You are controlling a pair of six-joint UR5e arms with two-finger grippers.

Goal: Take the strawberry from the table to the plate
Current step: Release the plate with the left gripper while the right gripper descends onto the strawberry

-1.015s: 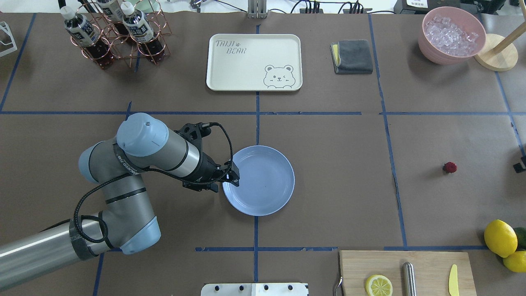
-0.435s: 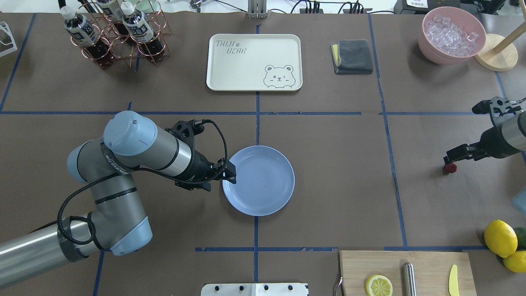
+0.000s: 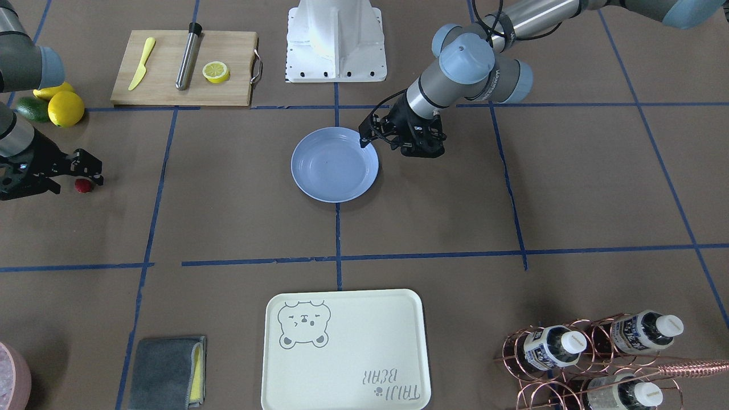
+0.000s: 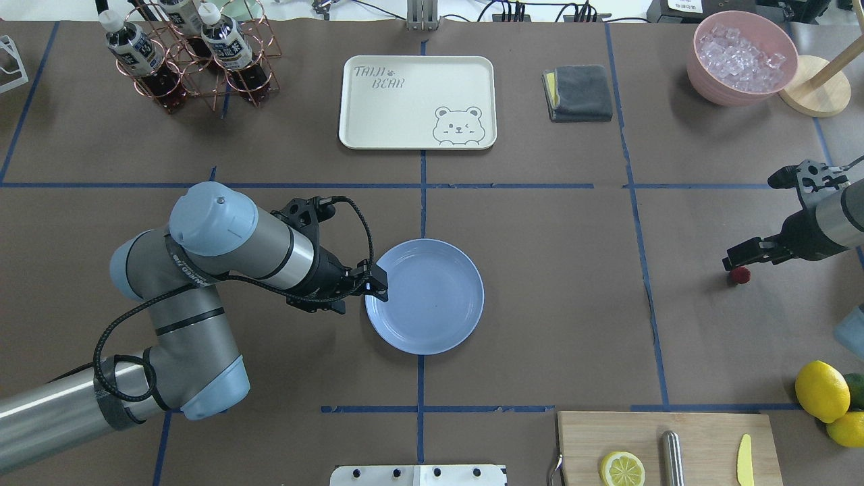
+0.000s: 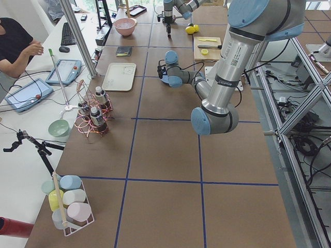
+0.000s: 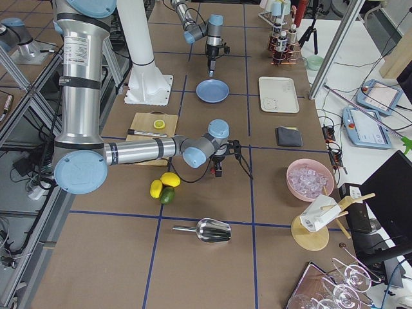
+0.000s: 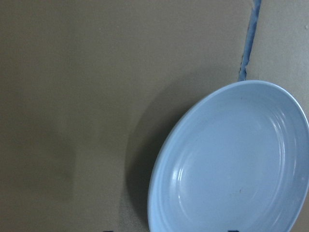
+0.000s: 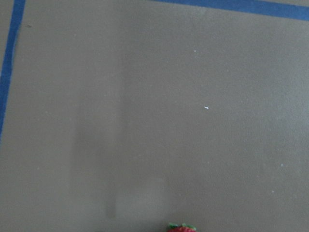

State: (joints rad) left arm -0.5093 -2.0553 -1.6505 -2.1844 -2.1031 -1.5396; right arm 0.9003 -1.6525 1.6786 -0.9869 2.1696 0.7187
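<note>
Right gripper [image 4: 734, 259] is well off to the plate's [image 4: 466, 331] right, low over the table [image 4: 553, 270]. Its jaws are wide open. Strawberry [image 4: 740, 274] is on that same side of the plate, just beside the tips and slightly robot-ward. Roundish, so no axis to align. Left gripper [image 4: 364, 291] is spread at the plate's rim, so it's the far arm.

The left arm [image 4: 229, 236] is reaching in from the near left corner of the surface [image 4: 540, 304], elbow bent, and the left pincer [image 4: 375, 283] is hanging low near the middle, jaws apart. The right arm [image 4: 827, 226] is stretching in over the right edge, the right pincer [image 4: 739, 260] tilting down, jaws spread.
</note>
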